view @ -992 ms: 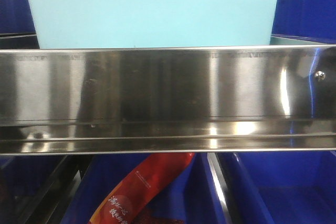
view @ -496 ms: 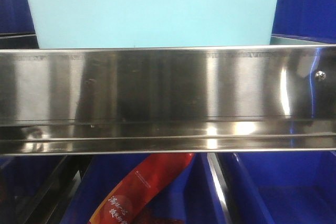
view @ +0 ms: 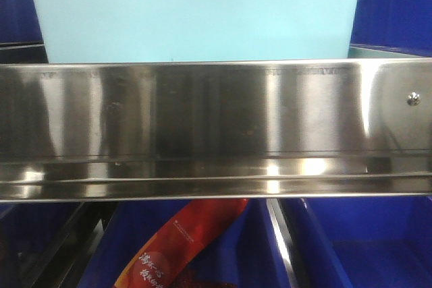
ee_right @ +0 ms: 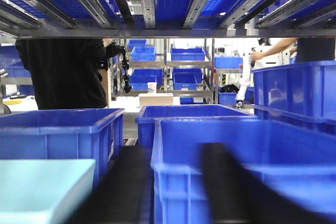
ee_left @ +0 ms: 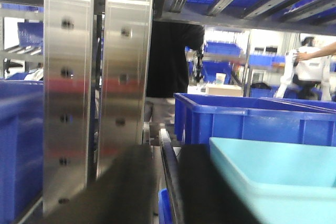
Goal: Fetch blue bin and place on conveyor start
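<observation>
The blue bin (view: 196, 18), a pale cyan tub, stands on a rack shelf behind a steel rail. Its corner shows at the lower right of the left wrist view (ee_left: 278, 177) and at the lower left of the right wrist view (ee_right: 42, 187). My left gripper (ee_left: 165, 192) is open, with its right finger (ee_left: 210, 192) just outside the bin's left wall. My right gripper (ee_right: 178, 192) is open, with its left finger (ee_right: 123, 187) between the cyan bin and a dark blue bin. The conveyor start is out of view.
A shiny stainless-steel rail (view: 216, 126) spans the front view below the bin. Dark royal-blue bins (ee_right: 241, 145) stand beside and behind it, also in the left wrist view (ee_left: 252, 124). Steel rack uprights (ee_left: 97, 77) stand at the left. A red packet (view: 182, 241) lies in a lower bin. People stand behind.
The cyan bin looks very slightly wider in the front view, and the reflections on the steel rail have shifted.
</observation>
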Controlling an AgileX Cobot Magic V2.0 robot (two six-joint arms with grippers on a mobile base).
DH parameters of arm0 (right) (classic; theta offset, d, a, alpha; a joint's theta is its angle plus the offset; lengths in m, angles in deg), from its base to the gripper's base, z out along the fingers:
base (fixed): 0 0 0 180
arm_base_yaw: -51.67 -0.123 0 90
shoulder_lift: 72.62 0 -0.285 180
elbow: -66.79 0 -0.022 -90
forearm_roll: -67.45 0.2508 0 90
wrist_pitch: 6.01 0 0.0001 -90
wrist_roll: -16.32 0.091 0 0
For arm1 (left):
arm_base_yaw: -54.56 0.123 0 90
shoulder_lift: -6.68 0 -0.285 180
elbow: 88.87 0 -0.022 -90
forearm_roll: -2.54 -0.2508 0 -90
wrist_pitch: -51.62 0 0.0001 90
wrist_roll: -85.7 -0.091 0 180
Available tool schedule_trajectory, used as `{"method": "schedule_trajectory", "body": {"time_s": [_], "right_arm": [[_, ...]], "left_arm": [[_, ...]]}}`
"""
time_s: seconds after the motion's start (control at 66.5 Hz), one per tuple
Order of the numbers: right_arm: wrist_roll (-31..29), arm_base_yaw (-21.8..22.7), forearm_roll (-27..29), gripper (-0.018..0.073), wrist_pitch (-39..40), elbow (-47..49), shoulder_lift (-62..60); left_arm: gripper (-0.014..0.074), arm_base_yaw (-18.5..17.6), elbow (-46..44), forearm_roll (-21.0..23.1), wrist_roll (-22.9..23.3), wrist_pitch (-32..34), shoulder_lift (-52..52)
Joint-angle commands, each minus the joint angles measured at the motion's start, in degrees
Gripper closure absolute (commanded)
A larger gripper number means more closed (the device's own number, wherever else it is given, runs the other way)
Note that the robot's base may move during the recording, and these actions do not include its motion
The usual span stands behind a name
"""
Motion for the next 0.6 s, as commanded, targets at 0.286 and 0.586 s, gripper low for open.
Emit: {"method": "schedule_trajectory", "body": {"time_s": [0.286,0.586], "right_arm": [[-1.8,-4.1,0.3,-0.0009,-4.0,11.0,15.0],[-1.8,-17.0,1.0,-0.0009,-14.6,23.7,33.0]], "left_arm": [[0.0040,-7.2,-16.6,0.7,-1.0,-10.1,-18.9],[0.0060,-25.5,-32.6,0.4,-1.0,-19.8,-41.1]]}}
